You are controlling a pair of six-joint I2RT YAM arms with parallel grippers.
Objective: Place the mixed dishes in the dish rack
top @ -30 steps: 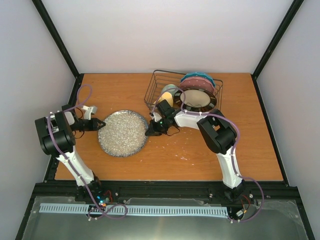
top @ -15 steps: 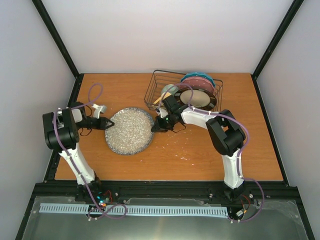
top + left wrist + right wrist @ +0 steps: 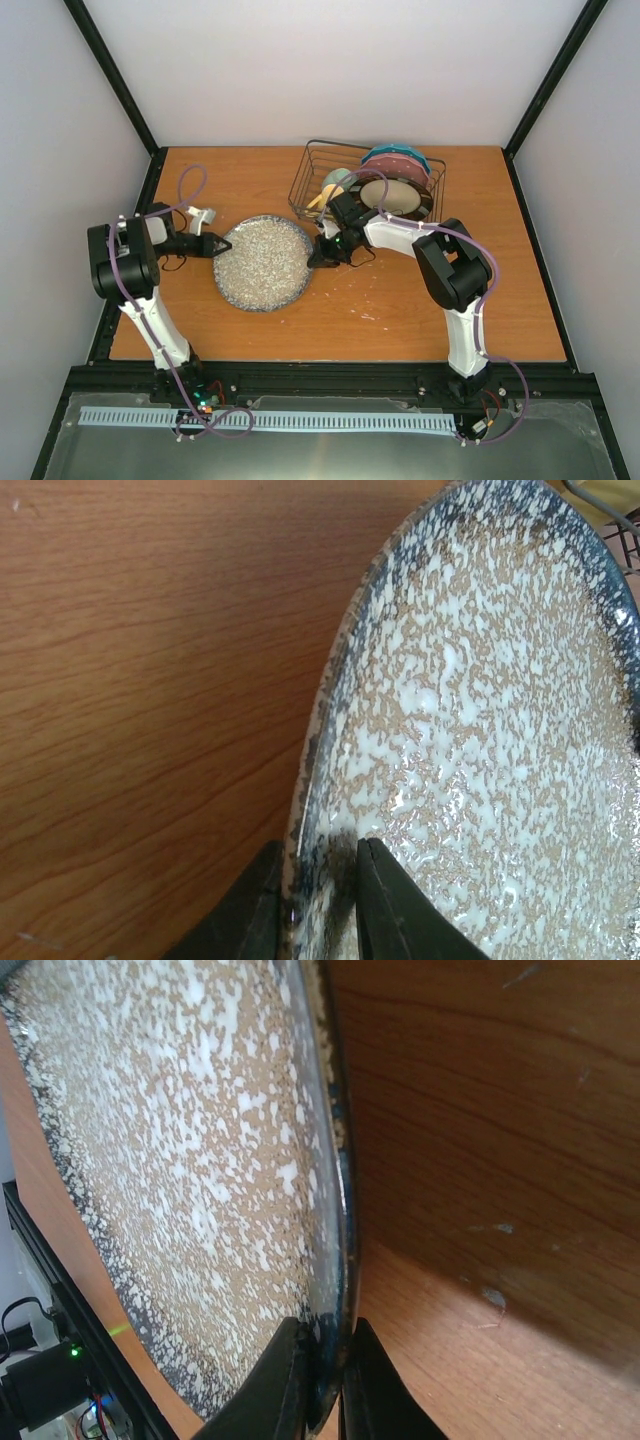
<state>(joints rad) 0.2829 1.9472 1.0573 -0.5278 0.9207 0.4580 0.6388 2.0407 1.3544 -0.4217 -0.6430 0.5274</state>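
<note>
Plate, grey speckled (image 3: 263, 263): held over the table (image 3: 400, 300), just left of the dish rack (image 3: 300, 186), with its far-right rim near the rack's front corner. My left gripper (image 3: 214, 245) is clamped on the plate's left rim, one finger on each face. My right gripper (image 3: 318, 260) is clamped on the opposite rim in the same way. In the rack, the cream plate (image 3: 392, 196), pink plate (image 3: 398, 166) and teal plate (image 3: 396, 152) stand upright. The green bowl (image 3: 338, 178) and yellow mug (image 3: 324, 197) are at their left.

Your left gripper (image 3: 217, 245) and right gripper (image 3: 315, 262) point toward each other, both pinched on opposite rims of the grey speckled plate (image 3: 262, 262).
</note>
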